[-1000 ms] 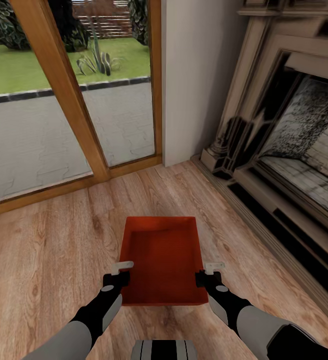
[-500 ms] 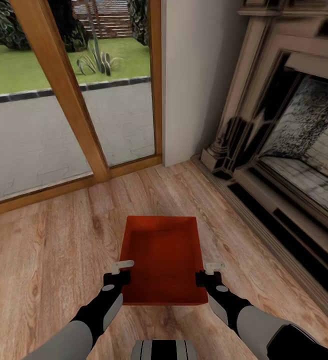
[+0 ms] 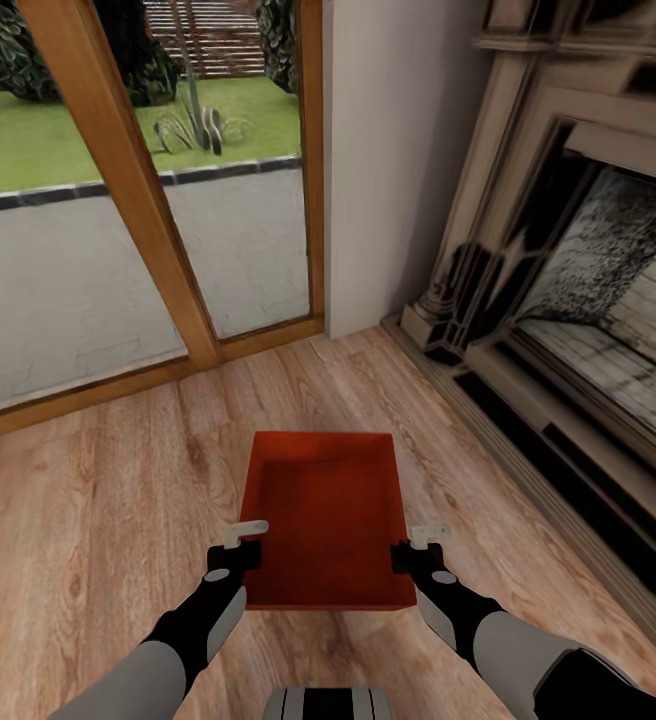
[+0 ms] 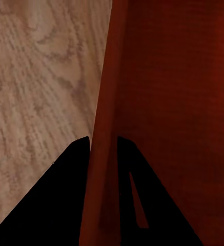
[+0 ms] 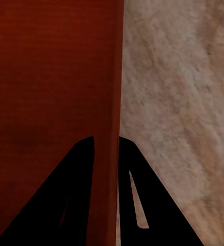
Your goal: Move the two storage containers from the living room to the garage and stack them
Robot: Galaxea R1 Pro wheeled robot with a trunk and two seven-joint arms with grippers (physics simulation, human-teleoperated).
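the orange-red storage container [image 3: 328,515] hangs between both arms above the wood-plank floor [image 3: 88,500]; the left end effector [image 3: 236,548] pinches its left wall, the right end effector [image 3: 415,545] its right wall, near the fireplace [image 3: 568,300]

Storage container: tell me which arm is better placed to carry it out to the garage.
Neither alone; both. The left gripper pinches the storage container's left wall, the right gripper its right wall, each wrist view showing fingers straddling a wall, so a two-arm carry looks best.
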